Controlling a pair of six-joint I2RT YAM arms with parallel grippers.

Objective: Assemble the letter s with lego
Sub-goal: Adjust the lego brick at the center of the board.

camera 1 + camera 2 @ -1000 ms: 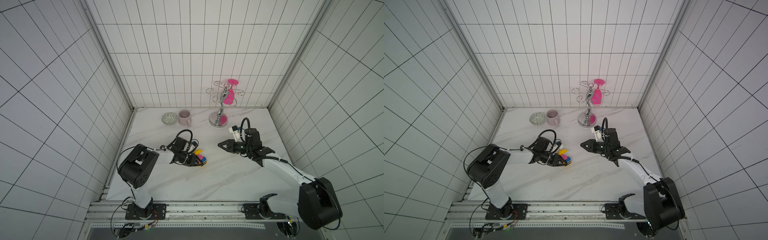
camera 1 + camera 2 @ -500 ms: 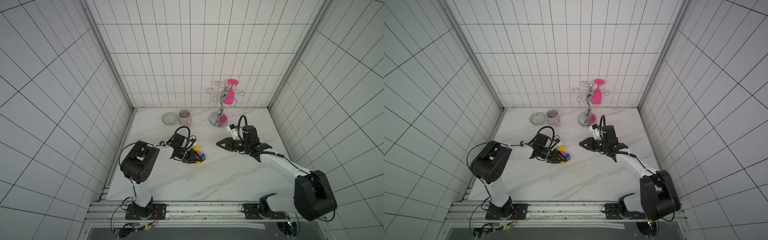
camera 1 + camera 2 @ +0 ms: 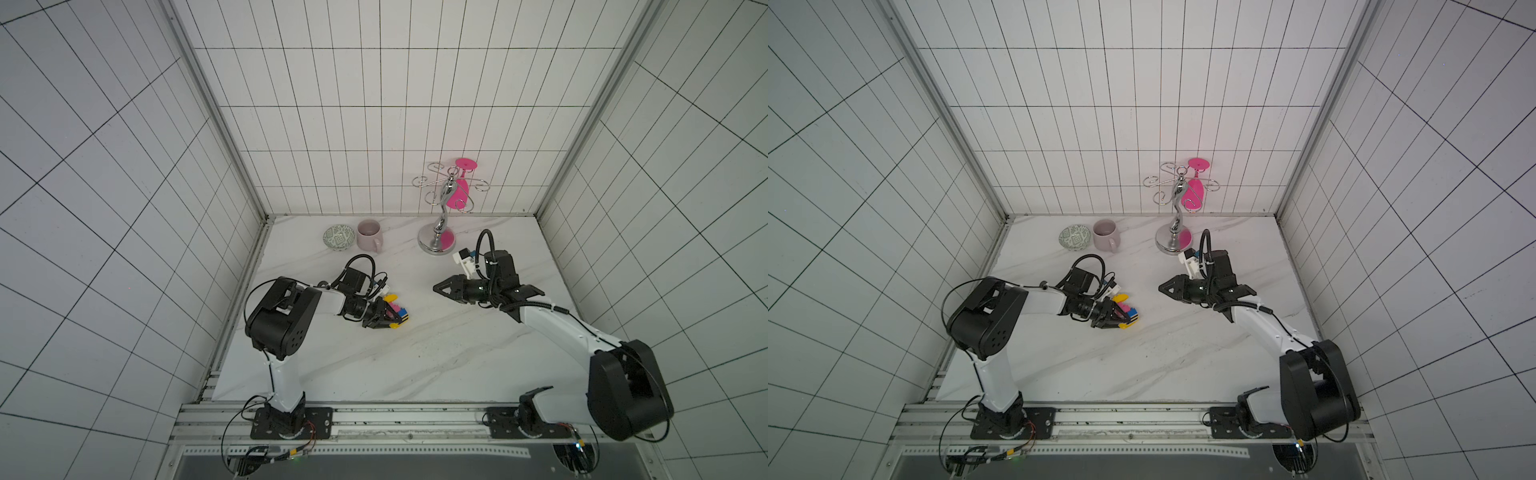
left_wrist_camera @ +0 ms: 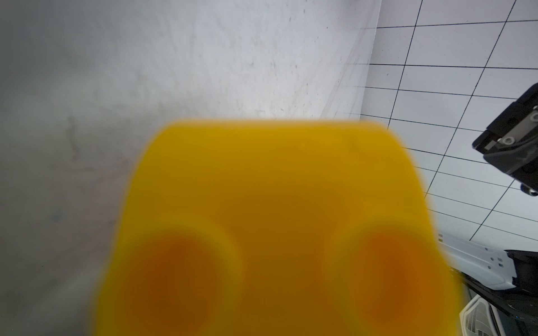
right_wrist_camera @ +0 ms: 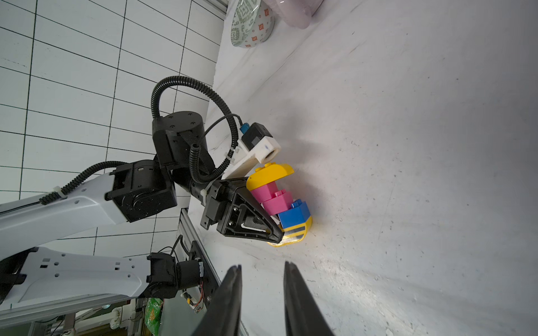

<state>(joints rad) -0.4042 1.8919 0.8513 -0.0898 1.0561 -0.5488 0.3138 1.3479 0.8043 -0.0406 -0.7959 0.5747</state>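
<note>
The letter s (image 3: 397, 316) (image 3: 1128, 312) is a small joined block: yellow brick, two pink, one blue, yellow brick. In the right wrist view the letter s (image 5: 279, 203) stands with its lower yellow end on or just above the marble table (image 3: 415, 365). My left gripper (image 3: 384, 322) (image 3: 1115, 320) (image 5: 276, 229) is shut on its blue and pink middle. A blurred yellow brick (image 4: 276, 218) fills the left wrist view and hides the jaws there. My right gripper (image 3: 436, 287) (image 3: 1162, 286) (image 5: 262, 265) hovers right of the block, narrowly open and empty, pointing at it.
A pale pink mug (image 3: 369, 235) and a patterned bowl (image 3: 338, 237) stand at the back left. A chrome stand (image 3: 440, 237) holding a hanging pink glass (image 3: 459, 189) is at the back, close behind my right wrist. Tiled walls enclose three sides.
The right arm's shoulder and elbow have shifted a little to the left, while its gripper tip stays about where it was. The left gripper keeps its hold and has drawn the block slightly left.
</note>
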